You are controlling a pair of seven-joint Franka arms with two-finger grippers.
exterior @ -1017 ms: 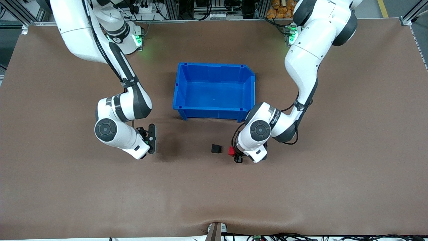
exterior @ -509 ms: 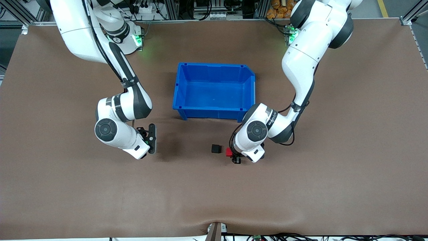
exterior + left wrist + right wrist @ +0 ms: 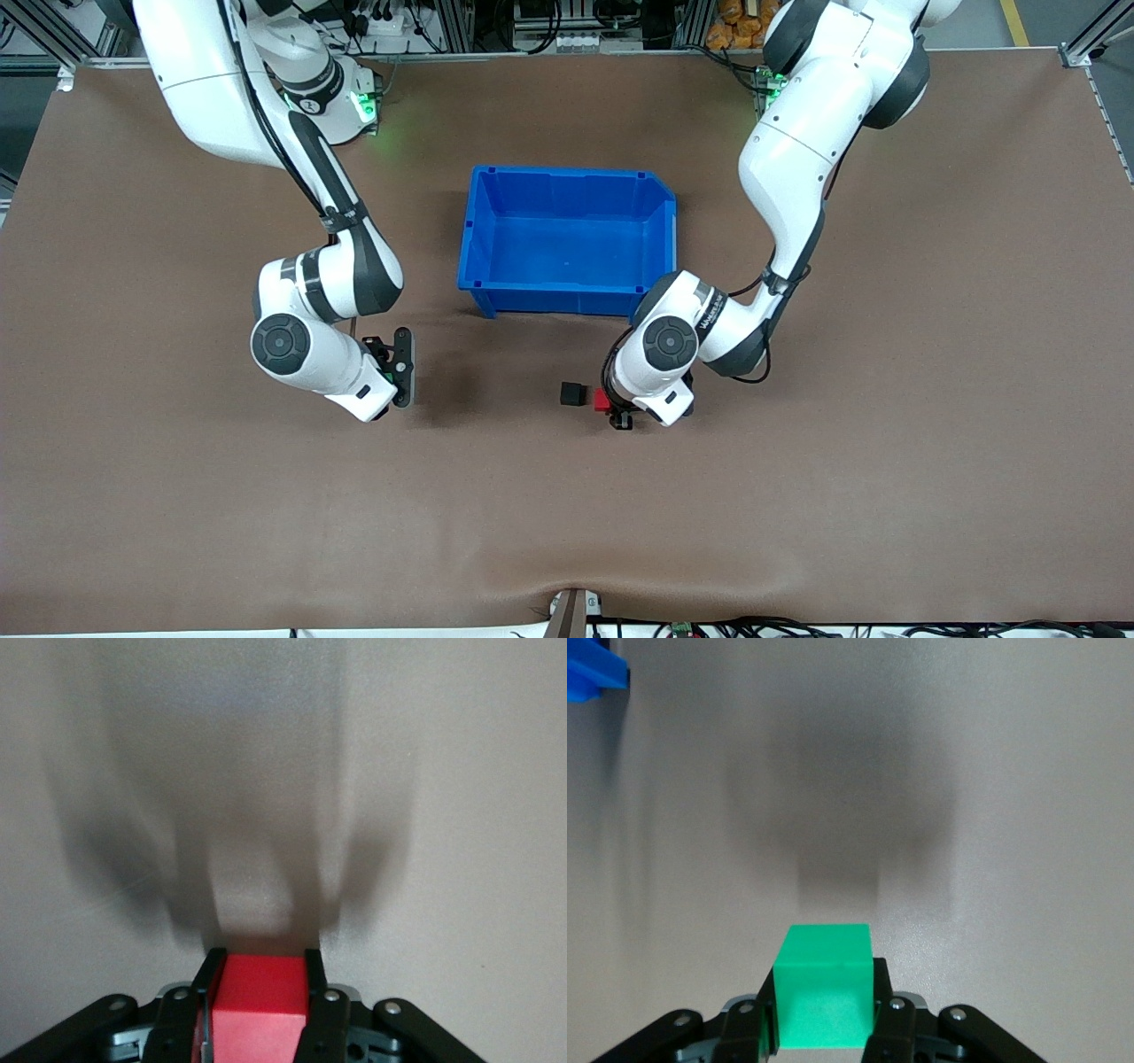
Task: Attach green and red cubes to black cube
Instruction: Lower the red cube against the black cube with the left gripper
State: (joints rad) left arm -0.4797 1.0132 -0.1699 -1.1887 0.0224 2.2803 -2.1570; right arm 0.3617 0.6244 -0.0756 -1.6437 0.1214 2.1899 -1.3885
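Note:
The black cube (image 3: 573, 393) sits on the brown table, nearer the front camera than the blue bin. My left gripper (image 3: 614, 409) is shut on the red cube (image 3: 602, 400), low over the table just beside the black cube on the left arm's side, with a small gap between them. In the left wrist view the red cube (image 3: 259, 997) fills the space between the fingers (image 3: 313, 979); the black cube is out of that view. My right gripper (image 3: 400, 368) waits over bare table toward the right arm's end, shut on the green cube (image 3: 826, 983).
The blue bin (image 3: 567, 175) stands empty in the middle of the table, close to the left arm's elbow; one of its corners shows in the right wrist view (image 3: 589, 669). Brown table mat (image 3: 567, 514) lies all around.
My left gripper has carried the red cube toward the black cube, narrowing the gap. The right arm and the black cube have not moved.

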